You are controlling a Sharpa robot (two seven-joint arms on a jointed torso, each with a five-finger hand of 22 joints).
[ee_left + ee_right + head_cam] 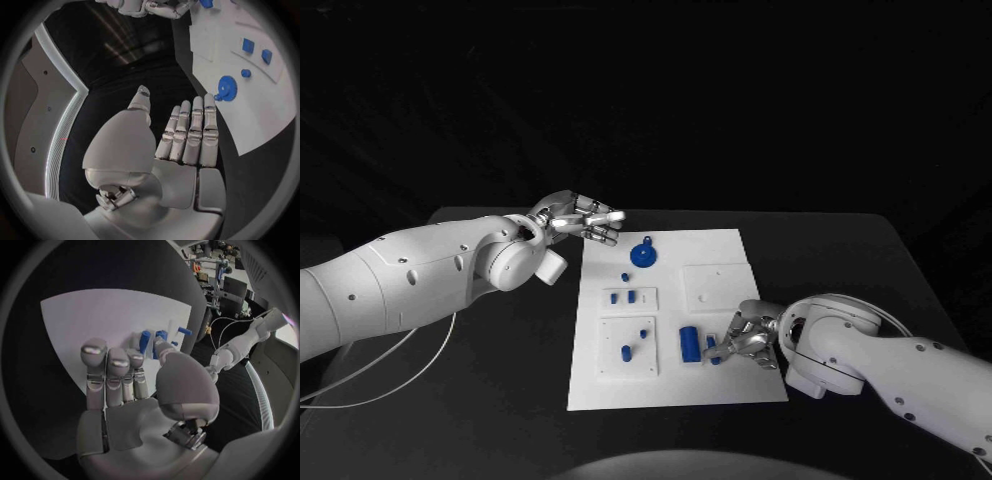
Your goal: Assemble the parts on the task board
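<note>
black worktop [516,400] with a white task board [718,390] at its middle, blue parts on it. the right hand [750,338] hovers over the board's near right edge, fingertips empty above a small blue peg [145,341] beside a blue cylinder [689,343]. the left hand [577,220] hovers open at the far left corner, near a blue gear [643,255]. best to keep the peg upright and lower it slowly once it is held.
</note>
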